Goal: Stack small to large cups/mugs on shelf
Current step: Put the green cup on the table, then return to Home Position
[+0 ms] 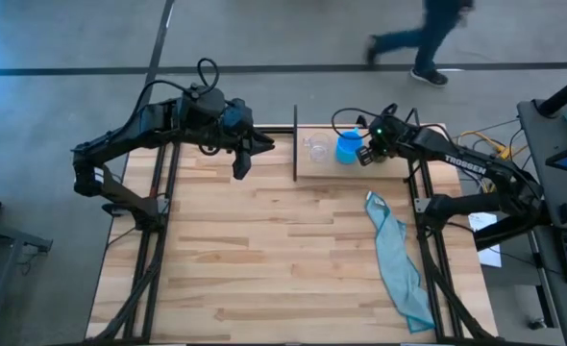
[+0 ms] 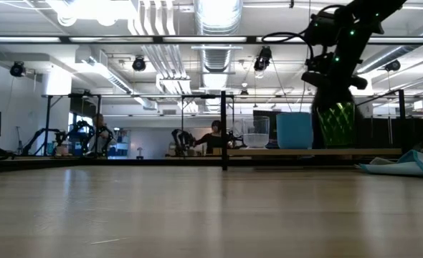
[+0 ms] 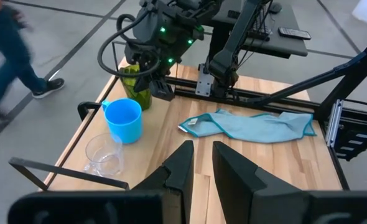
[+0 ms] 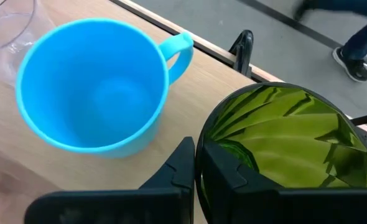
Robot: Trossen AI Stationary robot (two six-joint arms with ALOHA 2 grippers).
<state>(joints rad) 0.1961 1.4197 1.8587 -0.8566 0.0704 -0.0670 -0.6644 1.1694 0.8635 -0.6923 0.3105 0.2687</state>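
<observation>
The dark green cup [image 2: 337, 123] stands upright at the shelf's right part, and my right gripper [image 4: 193, 171] is shut on it. The bright blue mug [image 4: 93, 87] stands on its base on the shelf board [image 2: 383, 151], just left of the green cup, with its handle toward the far edge. The small clear cup [image 3: 104, 155] stands on the board left of the mug. My left gripper [image 3: 202, 165] is open and hovers over the table [image 1: 264, 250], left of the shelf's black frame [image 1: 295, 144], touching nothing. My right gripper holds the green cup by its rim wall [image 4: 200, 155] on the side facing the blue mug. One finger is inside the cup [image 4: 230, 174] and one outside [image 4: 177, 168], coming from above. The cup is upright with its base at board level; whether it rests there I cannot tell.
A teal cloth [image 1: 396, 259] lies crumpled on the table's right side, toward the near edge. A person [image 1: 428, 38] walks on the floor beyond the far edge. Bare wood spreads across the table's middle and left.
</observation>
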